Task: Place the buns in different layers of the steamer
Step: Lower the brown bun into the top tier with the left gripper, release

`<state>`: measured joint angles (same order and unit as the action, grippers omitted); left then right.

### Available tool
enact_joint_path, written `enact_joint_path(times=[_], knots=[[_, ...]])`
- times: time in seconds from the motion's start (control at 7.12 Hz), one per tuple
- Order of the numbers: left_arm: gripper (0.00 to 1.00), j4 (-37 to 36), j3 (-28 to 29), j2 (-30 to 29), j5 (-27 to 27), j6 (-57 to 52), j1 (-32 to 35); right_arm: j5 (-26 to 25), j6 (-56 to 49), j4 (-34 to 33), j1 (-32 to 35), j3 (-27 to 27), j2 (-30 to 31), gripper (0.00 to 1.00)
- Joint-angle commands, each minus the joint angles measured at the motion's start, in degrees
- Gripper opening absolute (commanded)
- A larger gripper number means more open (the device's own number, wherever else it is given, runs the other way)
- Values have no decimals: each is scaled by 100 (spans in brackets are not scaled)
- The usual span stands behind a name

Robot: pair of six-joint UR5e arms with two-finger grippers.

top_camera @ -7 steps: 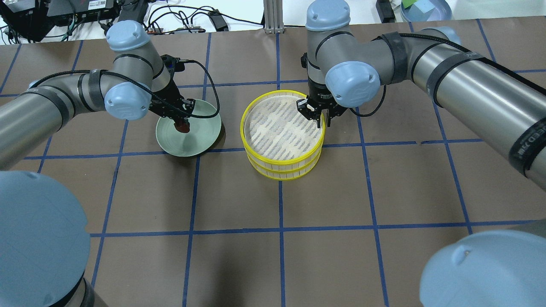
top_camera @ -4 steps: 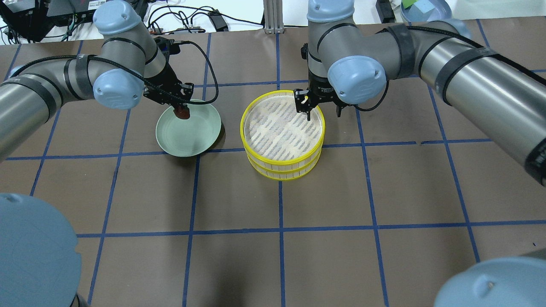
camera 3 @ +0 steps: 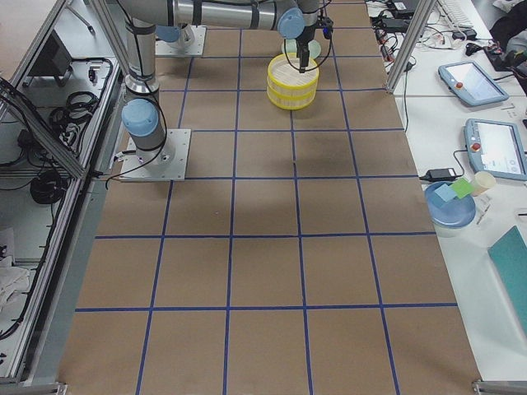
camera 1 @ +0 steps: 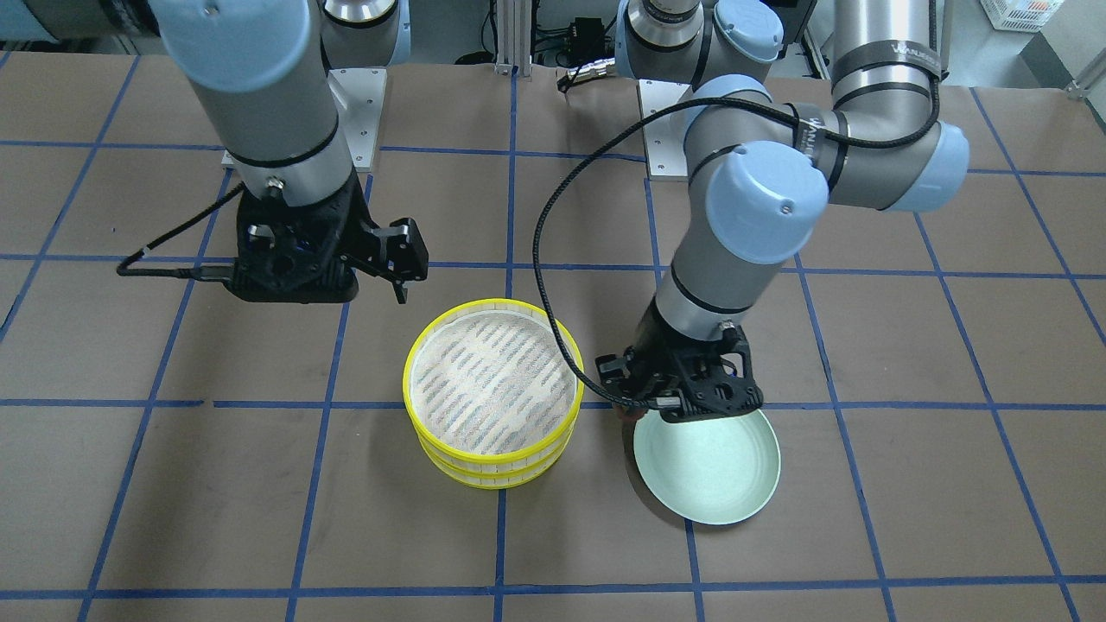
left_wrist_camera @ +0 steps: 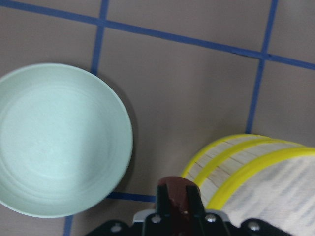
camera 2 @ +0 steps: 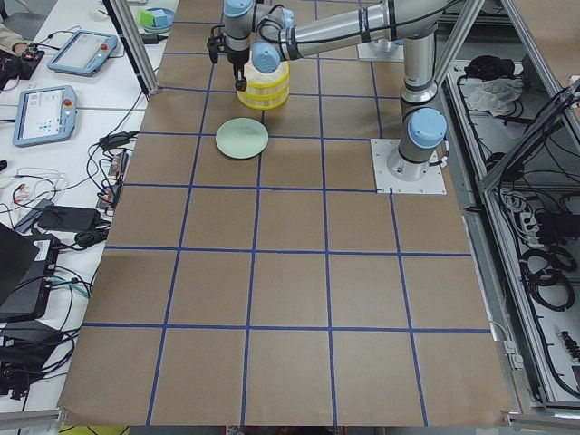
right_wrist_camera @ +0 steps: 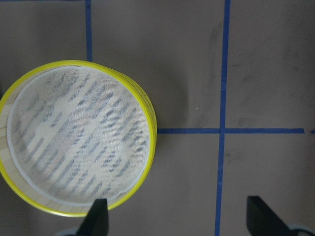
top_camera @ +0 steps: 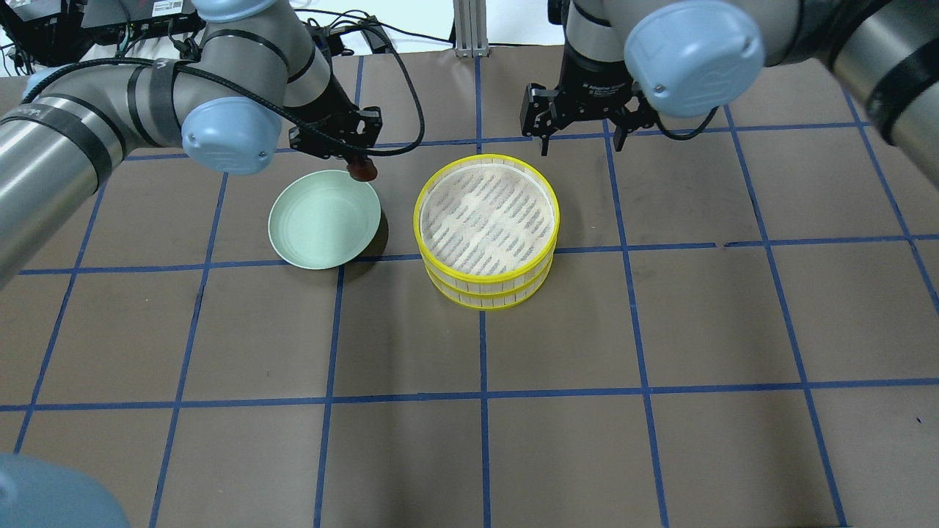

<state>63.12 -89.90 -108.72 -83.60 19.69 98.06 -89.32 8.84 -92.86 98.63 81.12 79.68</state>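
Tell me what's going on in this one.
The left pincer is shut on the brown bun, holding it in the air between the pale green plate and the steamer. The steamer's two tiers sit stacked, and the top tray is empty. The right pincer hangs open over the table beside the steamer, holding nothing. The cream bun is out of view.

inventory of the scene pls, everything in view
steamer: 1, two stacked tiers, yellow rims, table centre; top tier empty
plate: 1, pale green, empty, beside the steamer on the left arm's side
brown bun: 1, dark brown, held between plate and steamer
cream bun: none in view
table: 1, brown with blue grid lines
tablets: 2, grey-blue, on the side bench
left gripper: 1, black, shut on the brown bun
right gripper: 1, black, open, beyond the steamer's far rim
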Motion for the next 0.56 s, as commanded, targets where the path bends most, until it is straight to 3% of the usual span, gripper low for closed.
enact_joint_path(times=[0.0, 0.14, 0.28, 0.42], knots=[[0, -72, -36, -17, 664, 1042, 616, 142, -258, 435, -221, -61, 529, 100], [0, -98, -54, -79, 887, 1193, 696, 117, -660, 522, -230, 43, 618, 100], [34, -255, -63, -88, 889, 1151, 758, 82, -707, 462, -230, 123, 645, 100], [99, -283, -72, -114, 863, 1133, 758, 82, -708, 488, -221, 210, 715, 100]])
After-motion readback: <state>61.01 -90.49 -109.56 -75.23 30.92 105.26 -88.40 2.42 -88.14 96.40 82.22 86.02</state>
